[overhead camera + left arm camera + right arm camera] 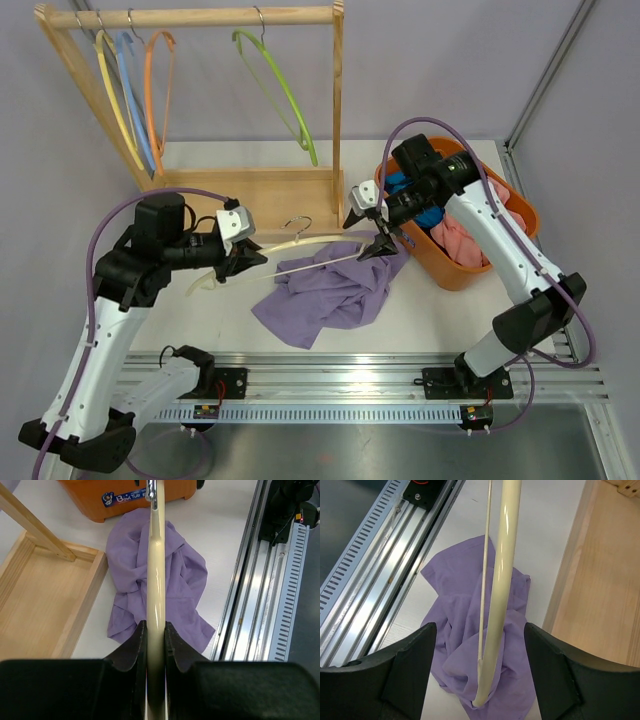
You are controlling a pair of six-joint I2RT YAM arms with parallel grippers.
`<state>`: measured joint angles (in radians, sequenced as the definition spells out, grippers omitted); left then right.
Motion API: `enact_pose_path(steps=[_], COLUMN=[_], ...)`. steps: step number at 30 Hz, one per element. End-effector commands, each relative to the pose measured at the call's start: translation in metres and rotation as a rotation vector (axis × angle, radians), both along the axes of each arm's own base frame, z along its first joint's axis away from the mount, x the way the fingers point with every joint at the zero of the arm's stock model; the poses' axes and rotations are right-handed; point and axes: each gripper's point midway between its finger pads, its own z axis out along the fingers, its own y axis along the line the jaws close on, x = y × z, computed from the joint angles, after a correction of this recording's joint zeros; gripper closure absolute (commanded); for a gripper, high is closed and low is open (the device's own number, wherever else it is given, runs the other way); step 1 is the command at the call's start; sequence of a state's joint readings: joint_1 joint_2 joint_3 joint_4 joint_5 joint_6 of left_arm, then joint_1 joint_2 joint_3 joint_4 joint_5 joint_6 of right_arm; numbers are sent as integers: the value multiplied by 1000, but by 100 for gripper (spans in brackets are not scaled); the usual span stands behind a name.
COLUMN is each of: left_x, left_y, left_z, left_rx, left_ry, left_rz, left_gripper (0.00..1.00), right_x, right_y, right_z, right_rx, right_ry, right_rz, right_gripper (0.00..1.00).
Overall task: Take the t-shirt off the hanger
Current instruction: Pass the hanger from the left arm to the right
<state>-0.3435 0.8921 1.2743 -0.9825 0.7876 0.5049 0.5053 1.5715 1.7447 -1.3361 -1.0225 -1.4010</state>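
Left gripper (155, 630) clamped on cream hanger (155, 570) near one end, likely to steady it level. T-shirt (325, 295) crumpled on table (440, 320) beneath, heap running near-left to far-right. Right gripper (380, 245) jaws wide apart astride hanger's other end. Hanger spans left-right, hook toward rack (190, 20).

Wooden rack (200, 17) — four coloured hangers (311, 152) on its rail, orange basket (452, 272) holding clothes (455, 240)
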Motion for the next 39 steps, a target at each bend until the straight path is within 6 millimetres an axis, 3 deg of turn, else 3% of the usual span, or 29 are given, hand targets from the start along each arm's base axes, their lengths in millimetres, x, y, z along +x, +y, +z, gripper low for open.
enact_pose_path(steps=[1,7,10,13,14,16,19,25,29,34,35,39], left_x=[-2,-4,-2,-1,0,0,-2,-3,-4,-3,1,11], left_y=[-11,-14,-14,-14,-14,-14,-14,-16,-17,-15,-12,5], left_z=[39,43,41,41,40,40,36,30,30,38,39,44], left_rx=[-91,-131,-132,-137,-138,-146,-158,-194,-237,-286,-290,-285], left_ry=[-155,-168,-167,-173,-171,-178,-165,-136,-114,-133,-133,-177], left_rz=[-74,-75,-69,-65,-60,-58,-53,-36,-14,39,79,217], left_gripper=[100,100,100,100,100,100,100,96,77,35,21,4], right_x=[-44,-46,-48,-50,-52,-53,-56,-56,-54,-50,-50,-46], right_y=[-19,-19,-18,-17,-18,-18,-20,-25,-29,-30,-31,-35], right_z=[-7,-15,-15,-17,-15,-16,-13,-4,1,4,5,4], right_rx=[-106,-119,-118,-119,-122,-121,-108,-119,-100,-82,-79,-79], right_ry=[225,279,296,306,316,322,330,362,386,394,396,397], right_rz=[22,3,-12,-29,-42,-47,-77,-209,-259,-293,-296,-333], right_gripper=[23,29,36,55,69,84,100,100,100,100,100,100])
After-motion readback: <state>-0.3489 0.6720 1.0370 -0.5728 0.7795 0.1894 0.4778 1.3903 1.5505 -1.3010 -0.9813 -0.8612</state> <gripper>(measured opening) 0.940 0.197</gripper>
